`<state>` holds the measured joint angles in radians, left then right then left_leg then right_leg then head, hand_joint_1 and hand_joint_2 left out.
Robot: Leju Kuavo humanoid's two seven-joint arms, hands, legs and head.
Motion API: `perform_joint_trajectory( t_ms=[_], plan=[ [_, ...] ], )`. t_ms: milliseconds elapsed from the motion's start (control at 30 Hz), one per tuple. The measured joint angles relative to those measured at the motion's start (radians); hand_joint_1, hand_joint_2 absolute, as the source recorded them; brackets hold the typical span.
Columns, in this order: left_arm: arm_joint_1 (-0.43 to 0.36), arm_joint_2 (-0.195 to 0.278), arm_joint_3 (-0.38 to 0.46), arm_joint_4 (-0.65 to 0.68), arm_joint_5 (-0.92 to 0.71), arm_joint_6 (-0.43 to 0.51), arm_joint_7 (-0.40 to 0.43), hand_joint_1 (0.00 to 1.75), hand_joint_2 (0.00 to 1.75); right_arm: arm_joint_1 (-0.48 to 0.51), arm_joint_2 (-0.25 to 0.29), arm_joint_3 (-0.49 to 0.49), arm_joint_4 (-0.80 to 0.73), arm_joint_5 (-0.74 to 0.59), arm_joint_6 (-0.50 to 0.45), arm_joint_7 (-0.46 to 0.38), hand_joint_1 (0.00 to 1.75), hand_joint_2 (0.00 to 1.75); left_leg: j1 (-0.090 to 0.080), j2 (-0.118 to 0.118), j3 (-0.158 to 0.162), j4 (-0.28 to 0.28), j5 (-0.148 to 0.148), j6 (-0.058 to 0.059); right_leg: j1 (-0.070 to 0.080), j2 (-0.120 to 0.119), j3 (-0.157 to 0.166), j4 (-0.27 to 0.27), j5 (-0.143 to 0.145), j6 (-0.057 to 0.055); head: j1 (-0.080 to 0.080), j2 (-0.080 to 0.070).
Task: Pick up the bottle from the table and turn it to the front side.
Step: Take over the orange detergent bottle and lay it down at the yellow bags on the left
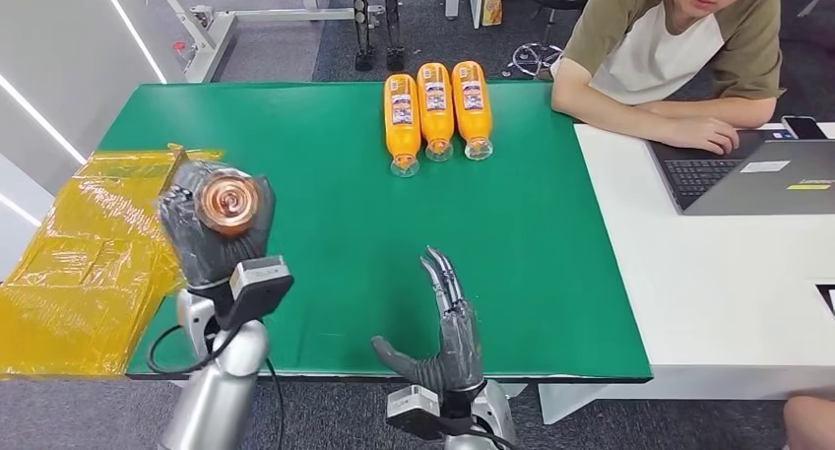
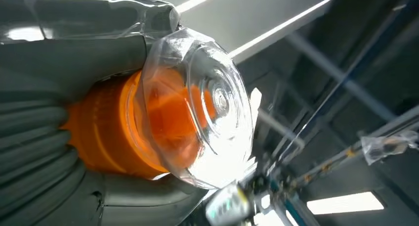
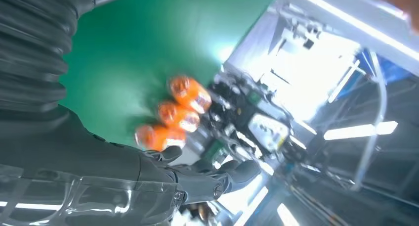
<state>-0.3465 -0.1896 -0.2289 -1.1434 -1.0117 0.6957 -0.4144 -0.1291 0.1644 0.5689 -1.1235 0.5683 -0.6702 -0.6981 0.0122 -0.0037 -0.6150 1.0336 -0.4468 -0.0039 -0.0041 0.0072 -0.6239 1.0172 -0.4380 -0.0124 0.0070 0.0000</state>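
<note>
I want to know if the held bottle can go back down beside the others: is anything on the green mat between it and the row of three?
Nothing visible. The left hand holds the bottle above the mat's left edge, and the green surface from there to the three bottles lies bare. The open right hand sits nearer the front edge, off that line.

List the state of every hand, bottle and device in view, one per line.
left hand: raised, gripping a bottle
held bottle: off the table, clear cap toward the head camera
three orange bottles: lying side by side on the green table, labels up
right hand: open, fingers extended, holding nothing
laptop: lid open, a person's hand beside it
</note>
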Motion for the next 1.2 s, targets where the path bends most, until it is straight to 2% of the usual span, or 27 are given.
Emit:
perform_joint_trajectory(
  t_ms=[167, 300, 433, 600, 867, 1200],
  plan=[
    [-0.205, 0.090, 0.115, 0.177, -0.259, 0.000, 0.068, 1.75, 1.75, 0.036, 0.008, -0.033, -0.078, -0.030, 0.000, 0.001, 0.00, 1.75, 0.000, 0.001, 0.000, 0.000, 0.002, -0.003, 0.000, 0.001, 0.000, 0.000, 0.002, -0.002, 0.000, 0.000],
    [-0.342, 0.147, 0.129, 0.380, -0.399, -0.001, 0.149, 1.75, 1.75, 0.054, 0.008, -0.047, -0.120, -0.023, 0.000, 0.010, 0.00, 1.75, 0.000, 0.001, 0.000, 0.000, 0.004, -0.004, 0.000, 0.001, 0.000, 0.000, 0.003, -0.003, 0.000, 0.000],
    [-0.409, 0.167, 0.116, 0.572, -0.510, -0.024, 0.254, 1.75, 1.75, 0.063, 0.008, -0.050, -0.157, 0.000, 0.000, 0.039, 0.00, 1.75, 0.000, 0.002, 0.001, 0.000, 0.004, -0.004, 0.000, 0.002, 0.000, 0.000, 0.004, -0.003, 0.000, 0.000],
    [-0.409, 0.179, 0.036, 0.718, -0.553, -0.080, 0.340, 1.75, 1.75, 0.070, 0.008, -0.050, -0.189, 0.027, 0.000, 0.073, 0.00, 1.75, 0.000, 0.002, 0.000, 0.000, 0.003, -0.005, 0.000, 0.002, -0.001, 0.000, 0.003, -0.003, 0.000, 0.000],
    [-0.321, 0.193, -0.076, 0.820, -0.550, -0.119, 0.323, 1.75, 1.75, 0.077, 0.006, -0.048, -0.217, 0.045, 0.000, 0.092, 0.00, 1.75, 0.000, 0.003, 0.000, -0.001, 0.002, -0.005, -0.001, 0.004, -0.002, 0.000, 0.003, -0.003, 0.000, 0.000],
    [-0.203, 0.215, -0.115, 0.862, -0.519, -0.137, 0.348, 1.75, 1.75, 0.073, -0.010, -0.019, -0.222, 0.006, 0.000, 0.106, 0.00, 1.75, 0.000, 0.004, -0.001, -0.002, 0.002, -0.005, -0.001, 0.004, -0.004, 0.000, 0.003, -0.003, 0.000, 0.000]
  ],
)
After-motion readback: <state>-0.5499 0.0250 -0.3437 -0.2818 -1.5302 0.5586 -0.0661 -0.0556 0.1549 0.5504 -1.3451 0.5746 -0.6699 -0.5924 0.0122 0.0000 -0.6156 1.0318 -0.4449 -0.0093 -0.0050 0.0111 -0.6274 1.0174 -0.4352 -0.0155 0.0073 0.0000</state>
